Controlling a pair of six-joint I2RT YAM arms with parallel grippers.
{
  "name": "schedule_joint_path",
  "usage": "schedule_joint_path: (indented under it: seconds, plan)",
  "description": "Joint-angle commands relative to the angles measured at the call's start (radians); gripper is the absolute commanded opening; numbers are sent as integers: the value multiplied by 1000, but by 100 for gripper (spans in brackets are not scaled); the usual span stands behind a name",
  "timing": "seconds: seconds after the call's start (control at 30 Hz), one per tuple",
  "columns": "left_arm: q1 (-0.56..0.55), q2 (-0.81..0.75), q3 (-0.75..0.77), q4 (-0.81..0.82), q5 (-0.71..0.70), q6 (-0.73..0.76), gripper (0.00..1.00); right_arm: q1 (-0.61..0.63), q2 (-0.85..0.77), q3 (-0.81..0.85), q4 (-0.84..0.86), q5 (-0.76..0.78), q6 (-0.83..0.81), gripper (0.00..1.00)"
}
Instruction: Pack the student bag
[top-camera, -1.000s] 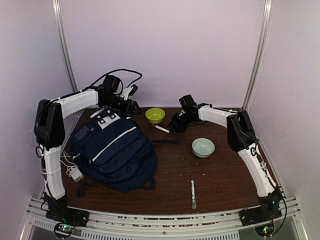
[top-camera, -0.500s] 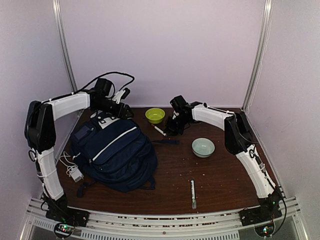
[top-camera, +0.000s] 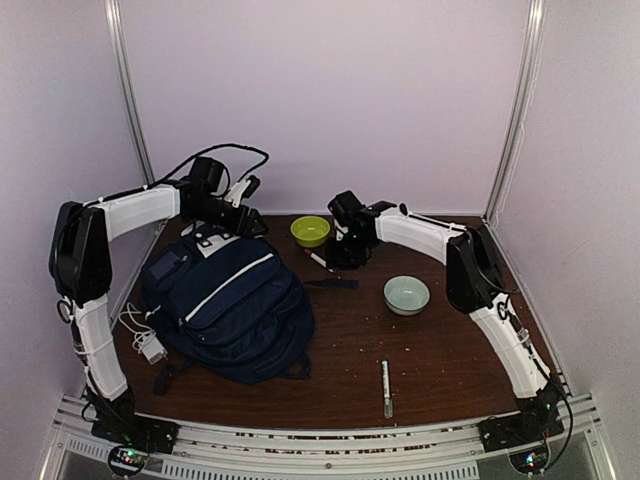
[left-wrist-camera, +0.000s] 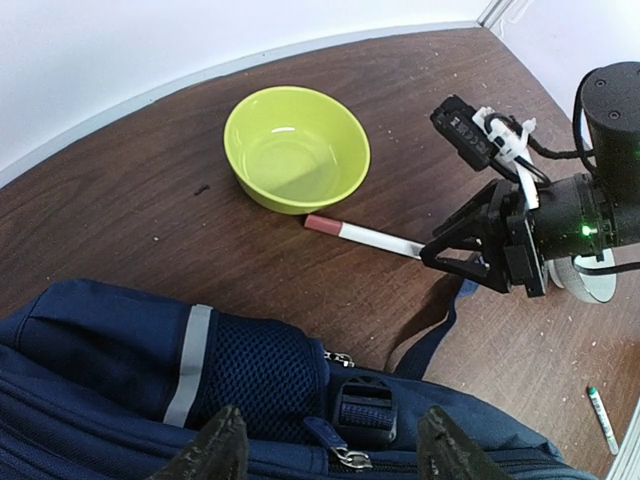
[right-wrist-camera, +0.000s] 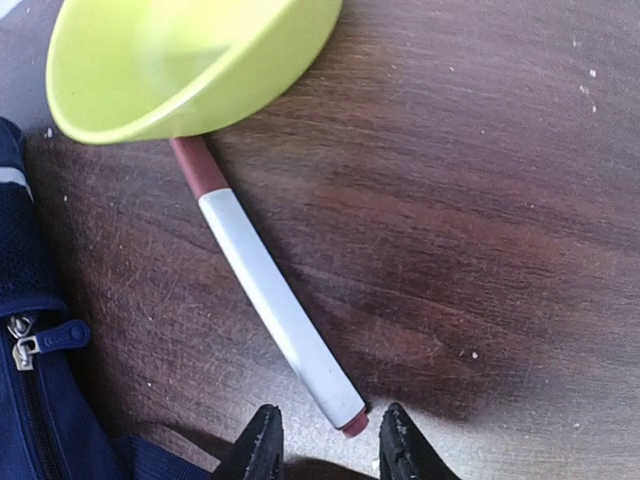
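The navy-blue student bag (top-camera: 225, 305) with white stripe trim lies on the left of the table. My left gripper (top-camera: 245, 222) hovers open over its top end; its zipper pull (left-wrist-camera: 340, 445) and buckle sit between the fingers in the left wrist view. A white marker with a red cap (top-camera: 320, 259) lies beside the green bowl (top-camera: 310, 231). My right gripper (top-camera: 342, 258) is open and low over the marker's tail end (right-wrist-camera: 345, 418), which lies between the fingertips (right-wrist-camera: 262, 445). The bag's edge also shows in the right wrist view (right-wrist-camera: 30, 400).
A pale blue bowl (top-camera: 406, 294) stands right of centre. A second marker with a green tip (top-camera: 386, 388) lies near the front edge. A white charger and cable (top-camera: 148, 345) lie left of the bag. A bag strap (top-camera: 330, 285) trails onto the wood.
My right gripper has turned, low over the white marker. My left gripper has shifted slightly left and back over the bag's top.
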Motion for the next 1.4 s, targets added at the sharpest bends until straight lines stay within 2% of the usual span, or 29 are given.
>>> schedule_joint_path:
  seconds: [0.0,0.17,0.3,0.5,0.7,0.8,0.93,1.1,1.23,1.37]
  plan:
    - [9,-1,-1,34,13,-6,61,24,-3,72,-62,92,-82,35]
    - [9,3,6,29,11,-6,61,45,16,109,-95,127,-124,31]
    - [10,4,12,24,13,-16,61,49,24,129,-113,136,-123,36]
    - [-3,33,40,74,45,-111,59,44,33,145,-112,149,-42,37]
    - [-47,142,163,64,61,-149,59,-19,10,52,-17,-31,207,36]
    - [-59,194,218,55,44,-171,59,-48,12,30,11,-102,276,36]
    - [-85,269,335,-35,2,-142,58,-73,13,-37,94,-242,393,36]
    - [-116,295,354,-46,-30,-119,57,-74,32,-22,101,-289,413,34]
    - [-117,306,356,-61,-23,-106,57,-60,75,0,113,-389,443,31]
    - [-117,287,331,-67,-24,-78,57,-28,89,27,103,-387,440,30]
